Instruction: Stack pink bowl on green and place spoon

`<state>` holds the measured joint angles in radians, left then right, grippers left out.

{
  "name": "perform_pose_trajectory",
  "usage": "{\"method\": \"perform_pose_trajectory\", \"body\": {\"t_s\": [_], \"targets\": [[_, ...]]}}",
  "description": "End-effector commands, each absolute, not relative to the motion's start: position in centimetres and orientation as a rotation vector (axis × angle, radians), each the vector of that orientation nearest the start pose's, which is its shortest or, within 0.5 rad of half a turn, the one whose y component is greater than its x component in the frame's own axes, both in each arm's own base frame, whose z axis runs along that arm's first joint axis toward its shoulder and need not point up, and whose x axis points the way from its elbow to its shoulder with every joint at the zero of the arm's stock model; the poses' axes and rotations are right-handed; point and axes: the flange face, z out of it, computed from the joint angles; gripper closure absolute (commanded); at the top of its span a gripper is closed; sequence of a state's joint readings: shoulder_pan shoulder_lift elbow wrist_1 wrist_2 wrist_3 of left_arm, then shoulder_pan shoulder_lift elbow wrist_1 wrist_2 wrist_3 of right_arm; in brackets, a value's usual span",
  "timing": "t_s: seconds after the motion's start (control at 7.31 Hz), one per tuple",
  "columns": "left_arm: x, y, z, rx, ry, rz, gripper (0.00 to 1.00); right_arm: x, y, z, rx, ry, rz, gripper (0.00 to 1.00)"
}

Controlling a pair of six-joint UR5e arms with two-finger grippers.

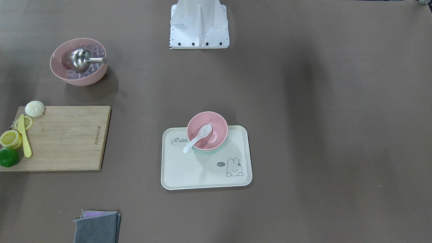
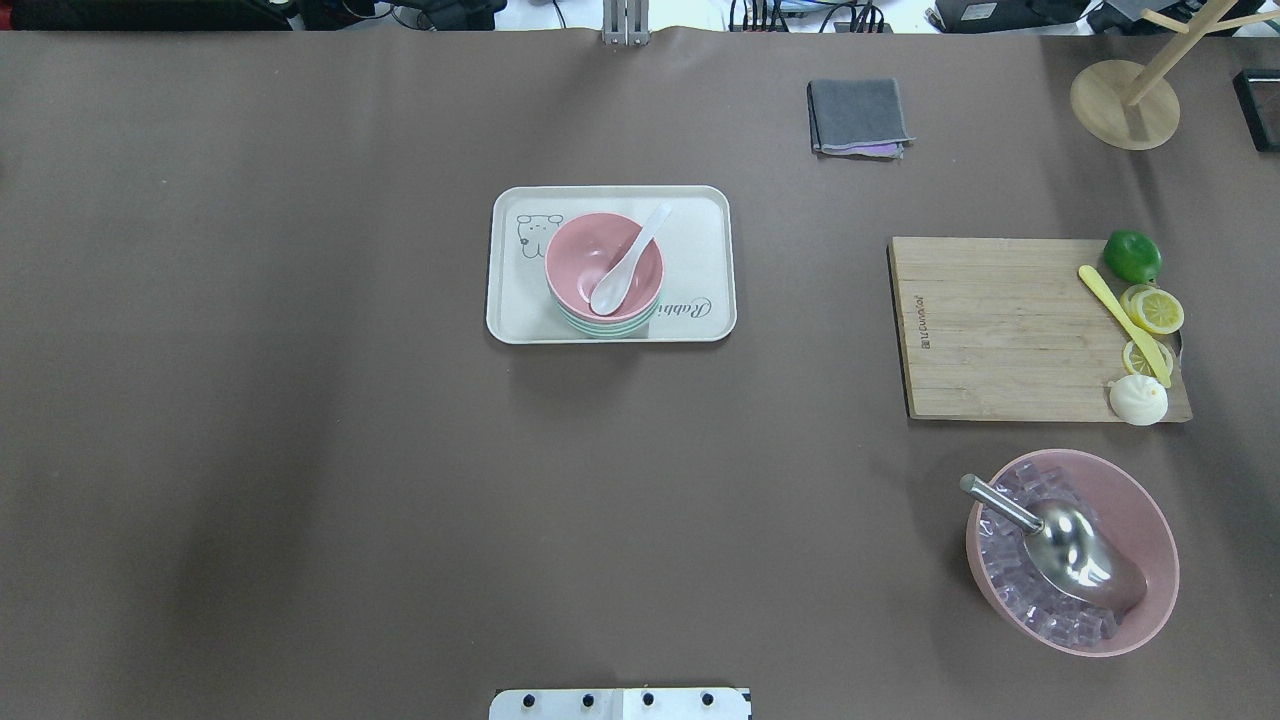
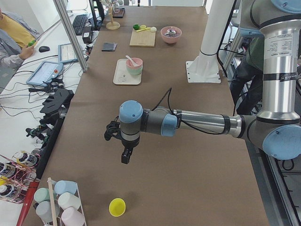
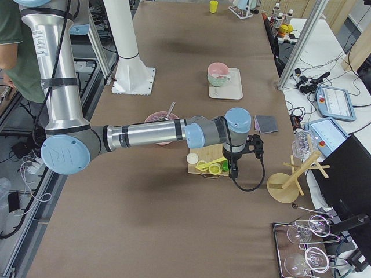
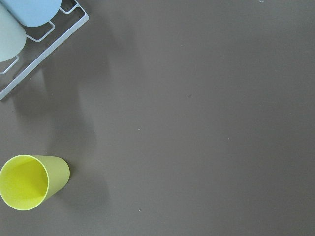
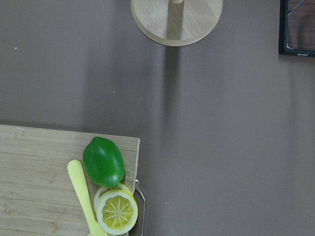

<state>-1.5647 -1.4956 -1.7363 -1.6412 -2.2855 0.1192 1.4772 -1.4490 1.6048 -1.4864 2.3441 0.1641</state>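
Front-facing view: pink bowl (image 1: 217, 128) nested in green bowl (image 1: 211, 152), of which only the rim shows beneath. White spoon (image 1: 198, 137) lies with its scoop end inside the pink bowl and its handle out over the rim. The stack sits at the far edge of the cream tray (image 1: 189, 172). Overhead view: same stack, mid-table; a larger ice bowl (image 2: 1150, 540) with metal scoop (image 2: 1075, 555) stands well apart. Left side view: my left gripper (image 3: 125, 159) hangs pointing down over bare table, well apart from the tray, touching nothing. At this size I cannot tell whether its fingers are spread or closed. Right side view: my right gripper (image 4: 233, 169) points down near the wooden stand (image 4: 282, 186), nothing seen in it, and I cannot tell the finger gap there either. Left wrist view: yellow cup (image 5: 29, 182) on the table; wire rack (image 5: 49, 44) with two cups, cut off at the upper left corner. Right wrist view: lime (image 6: 103, 162), lemon slice (image 6: 116, 211) and yellow knife (image 6: 83, 196) on the corner of the cutting board (image 6: 34, 172). The stand's base is cut off by the top edge.
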Motion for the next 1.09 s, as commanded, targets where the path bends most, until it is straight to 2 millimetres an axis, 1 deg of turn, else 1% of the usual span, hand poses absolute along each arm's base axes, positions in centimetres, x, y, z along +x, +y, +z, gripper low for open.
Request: {"method": "perform_pose_trajectory", "body": {"t_s": [0.0,0.96], "targets": [[-6.44,-46.95,61.00,0.191,0.705,0.177,0.02,1.17,-55.61,56.86,0.126,-0.794,-0.024,0.00],[-6.37,-47.16,60.62,0.214,0.703,0.187,0.02,1.09,-55.75,56.69,0.128,-0.793,-0.021,0.00]]}}
